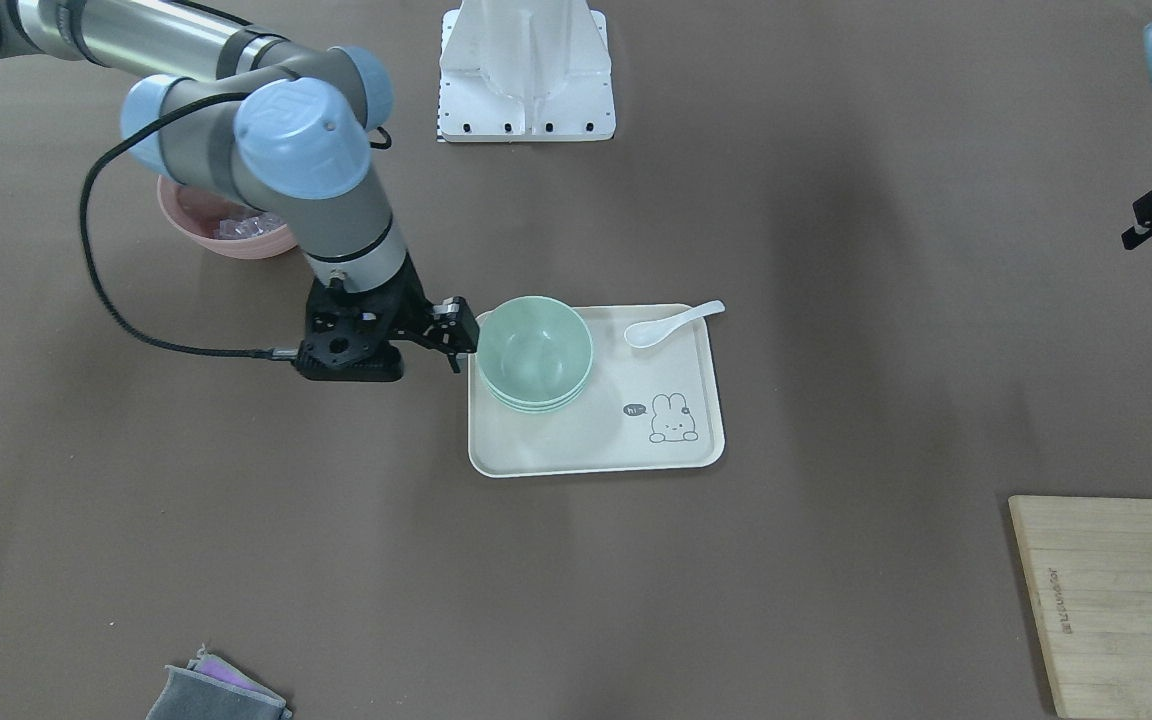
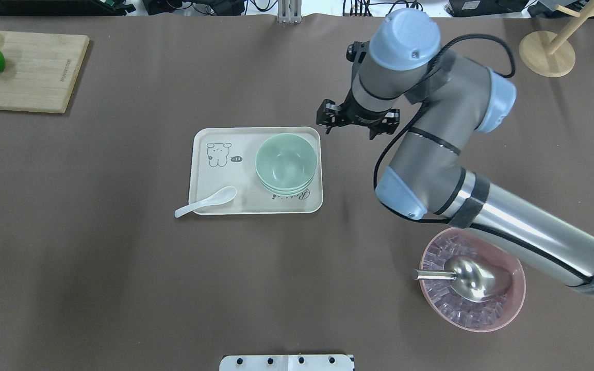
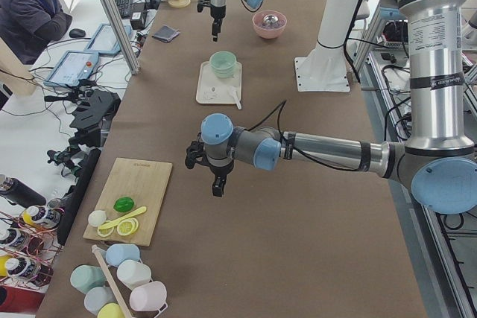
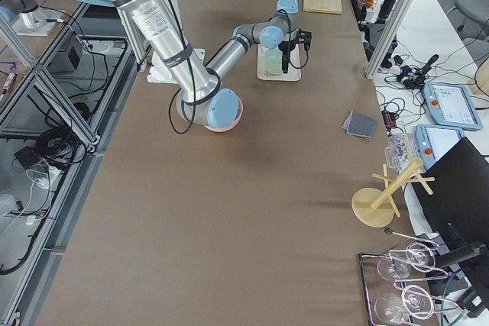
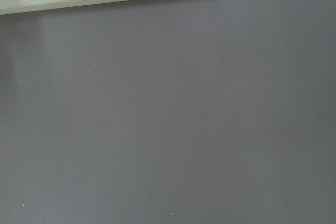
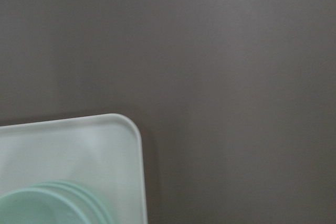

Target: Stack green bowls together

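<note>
So we've got all three green bowls [image 2: 285,162] nested into one stack, sitting on the cream tray [image 2: 248,198] at the end nearest the right gripper [image 2: 357,122]. Its fingers look spread apart with nothing between them, and it hangs just off the tray's edge, not touching the bowls. The left gripper [image 3: 215,186] is way over by the cutting board [image 3: 130,184], and it's open

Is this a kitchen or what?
Probably a robot lab, not a kitchen: a left arm and a right arm stand at one long table, control tablets lie beside it, and a person sits nearby.
</note>
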You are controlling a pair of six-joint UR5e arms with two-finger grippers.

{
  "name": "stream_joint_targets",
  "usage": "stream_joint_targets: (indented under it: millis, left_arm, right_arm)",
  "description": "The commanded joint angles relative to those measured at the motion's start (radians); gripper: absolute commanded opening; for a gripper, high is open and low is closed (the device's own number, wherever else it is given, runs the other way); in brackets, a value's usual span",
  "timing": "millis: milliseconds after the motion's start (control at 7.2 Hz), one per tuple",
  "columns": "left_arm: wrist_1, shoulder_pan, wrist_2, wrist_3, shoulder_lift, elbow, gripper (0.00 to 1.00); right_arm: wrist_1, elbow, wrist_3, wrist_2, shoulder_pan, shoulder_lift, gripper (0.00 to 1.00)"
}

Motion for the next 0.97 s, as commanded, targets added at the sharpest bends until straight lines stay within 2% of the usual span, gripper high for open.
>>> stream_joint_targets:
  millis: [0,139,278,556,694,833]
  left_arm:
    - [0.010,-0.006,-0.012,-0.001,0.025,0.041,0.98]
    - [0.074,-0.049,-0.010,0.002,0.021,0.041,0.98]
    - [0.109,-0.080,-0.012,0.063,0.022,0.041,0.98]
    - [0.283,-0.233,-0.003,0.321,0.015,0.050,0.98]
    - [0.339,-0.309,-0.003,0.401,0.012,0.048,0.98]
    - [0.340,-0.345,0.000,0.414,0.018,0.050,0.98]
  right_arm:
    - [-0.122,0.143,-0.267,0.059,0.149,-0.139,1.00]
    - [-0.199,0.236,-0.422,0.061,0.205,-0.229,1.00]
    - [-0.241,0.289,-0.559,0.090,0.284,-0.306,1.00]
    - [-0.235,0.344,-0.844,0.212,0.474,-0.536,1.00]
    - [-0.231,0.364,-0.970,0.219,0.528,-0.655,1.00]
    - [-0.229,0.371,-1.065,0.217,0.599,-0.731,1.00]
